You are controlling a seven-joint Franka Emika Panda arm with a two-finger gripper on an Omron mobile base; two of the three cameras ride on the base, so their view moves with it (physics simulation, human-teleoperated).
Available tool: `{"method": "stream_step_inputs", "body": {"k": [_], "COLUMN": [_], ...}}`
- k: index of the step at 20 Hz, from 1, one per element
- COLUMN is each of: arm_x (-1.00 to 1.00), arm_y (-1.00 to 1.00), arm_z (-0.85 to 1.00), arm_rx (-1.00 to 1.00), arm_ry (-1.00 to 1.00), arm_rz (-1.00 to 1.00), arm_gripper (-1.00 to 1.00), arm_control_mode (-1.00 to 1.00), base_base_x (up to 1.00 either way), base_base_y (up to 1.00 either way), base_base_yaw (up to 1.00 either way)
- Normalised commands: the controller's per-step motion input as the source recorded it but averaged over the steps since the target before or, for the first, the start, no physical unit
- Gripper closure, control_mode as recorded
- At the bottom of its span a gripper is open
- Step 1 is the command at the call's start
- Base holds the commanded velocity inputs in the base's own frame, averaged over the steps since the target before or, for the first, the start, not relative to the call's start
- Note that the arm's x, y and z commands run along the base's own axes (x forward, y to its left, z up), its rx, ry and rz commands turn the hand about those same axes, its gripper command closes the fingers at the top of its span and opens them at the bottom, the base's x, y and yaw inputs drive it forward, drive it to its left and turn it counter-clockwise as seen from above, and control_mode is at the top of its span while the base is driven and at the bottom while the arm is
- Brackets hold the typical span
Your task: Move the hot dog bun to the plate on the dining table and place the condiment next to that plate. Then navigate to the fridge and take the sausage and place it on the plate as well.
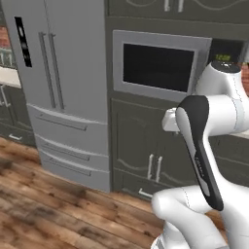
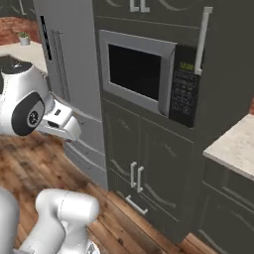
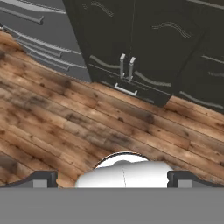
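The base stands on the wooden floor (image 3: 65, 127) facing a wall of dark cabinets (image 1: 146, 155), with the grey fridge (image 1: 63, 73) off to the arm's left and its doors shut. The built-in microwave (image 2: 144, 74) sits straight ahead above 2 lower cabinet doors. The gripper (image 3: 112, 178) hangs tucked near the base, looking down at the floorboards, fingers spread wide and holding nothing. The sausage must be behind those closed fridge doors, so its direction and long axis cannot be told. My guess is the driving leg is nearly done. What matters next is that the fridge's 2 tall upright handles (image 1: 51, 70) lie left of and above the gripper.
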Motion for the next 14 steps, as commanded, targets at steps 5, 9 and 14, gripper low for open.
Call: {"method": "stream_step_inputs", "body": {"k": [5, 9, 14], "arm_x": [0.00, 0.00, 0.00], "arm_y": [0.00, 0.00, 0.00], "arm_z": [0.00, 0.00, 0.00], "arm_rx": [0.00, 0.00, 0.00], "arm_ry": [0.00, 0.00, 0.00], "arm_rz": [0.00, 0.00, 0.00], "arm_gripper": [-1.00, -1.00, -1.00], "arm_control_mode": [1.00, 1.00, 1.00], "base_base_x": [0.28, 0.22, 0.14], "base_base_y": [1.00, 1.00, 1.00], "base_base_yaw": [-0.28, -0.28, -0.31]}}
